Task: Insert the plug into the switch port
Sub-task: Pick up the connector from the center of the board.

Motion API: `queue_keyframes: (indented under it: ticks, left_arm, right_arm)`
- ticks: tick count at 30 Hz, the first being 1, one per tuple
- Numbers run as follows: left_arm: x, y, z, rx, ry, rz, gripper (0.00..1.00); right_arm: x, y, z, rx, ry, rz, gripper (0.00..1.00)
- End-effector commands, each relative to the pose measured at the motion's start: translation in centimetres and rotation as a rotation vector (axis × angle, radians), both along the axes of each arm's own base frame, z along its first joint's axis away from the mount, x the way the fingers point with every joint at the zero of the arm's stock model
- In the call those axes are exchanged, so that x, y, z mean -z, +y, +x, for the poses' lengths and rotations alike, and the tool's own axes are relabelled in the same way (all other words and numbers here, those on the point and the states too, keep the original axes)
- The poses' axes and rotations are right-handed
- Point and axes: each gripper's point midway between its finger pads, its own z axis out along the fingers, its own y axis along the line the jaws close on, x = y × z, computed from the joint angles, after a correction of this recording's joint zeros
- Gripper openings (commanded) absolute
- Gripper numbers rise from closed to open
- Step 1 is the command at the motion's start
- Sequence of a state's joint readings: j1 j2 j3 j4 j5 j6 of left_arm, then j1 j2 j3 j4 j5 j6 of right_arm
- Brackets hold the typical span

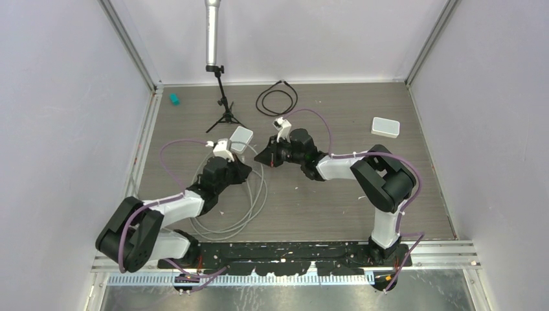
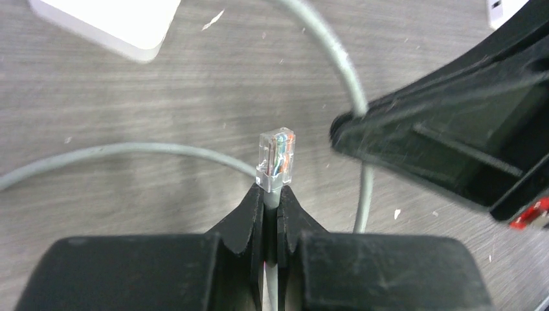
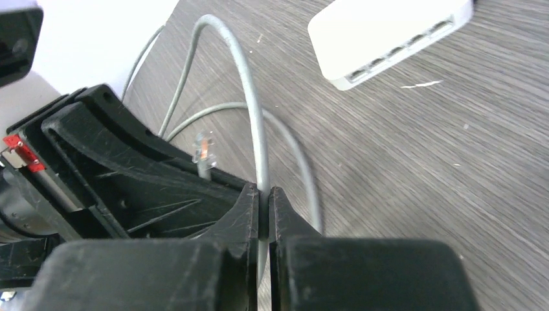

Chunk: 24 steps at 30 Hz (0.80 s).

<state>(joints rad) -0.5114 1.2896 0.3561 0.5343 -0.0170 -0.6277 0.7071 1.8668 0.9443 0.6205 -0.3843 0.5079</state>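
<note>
My left gripper (image 2: 272, 194) is shut on the grey cable just behind its clear plug (image 2: 277, 159), which sticks up out of the fingertips. My right gripper (image 3: 261, 194) is shut on the same grey cable (image 3: 254, 116) a little further along its loop. In the top view the two grippers, left (image 1: 246, 170) and right (image 1: 265, 157), meet close together at mid table. The white switch (image 1: 241, 138) lies just beyond them. Its row of ports shows in the right wrist view (image 3: 395, 45), facing the gripper. The plug (image 3: 204, 149) is held apart from the switch.
The grey cable's slack (image 1: 243, 204) lies coiled on the table in front of the left arm. A small tripod (image 1: 224, 110) and a black cable loop (image 1: 277, 100) stand at the back. A second white box (image 1: 386, 127) lies at the right, a teal object (image 1: 173, 98) far left.
</note>
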Motion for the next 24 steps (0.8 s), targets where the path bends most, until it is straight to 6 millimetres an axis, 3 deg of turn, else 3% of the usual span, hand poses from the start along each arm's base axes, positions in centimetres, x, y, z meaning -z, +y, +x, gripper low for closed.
queue_keyframes:
  ticks: [1, 6, 13, 18, 24]
  left_arm:
    - [2.4, 1.6, -2.8, -0.03, 0.141, 0.045, 0.0]
    - [1.5, 3.0, -3.9, -0.062, 0.095, 0.044, 0.0]
    - [-2.4, 2.6, -1.7, -0.035, -0.08, 0.074, 0.0]
    - [-3.0, 0.9, 0.8, 0.001, -0.123, 0.088, 0.0]
    - [-2.6, -3.5, 3.9, 0.131, -0.115, 0.045, 0.0]
  right_arm:
    - [-3.7, -1.1, 1.8, 0.066, -0.071, 0.08, 0.01]
    - [-4.0, -0.8, 1.6, 0.042, -0.065, 0.108, 0.01]
    - [-5.1, 0.0, 0.1, -0.047, -0.058, 0.188, 0.01]
    - [-5.5, 0.5, -0.7, -0.101, -0.056, 0.212, 0.01]
    - [-5.5, 0.7, -0.9, -0.13, -0.054, 0.212, 0.01]
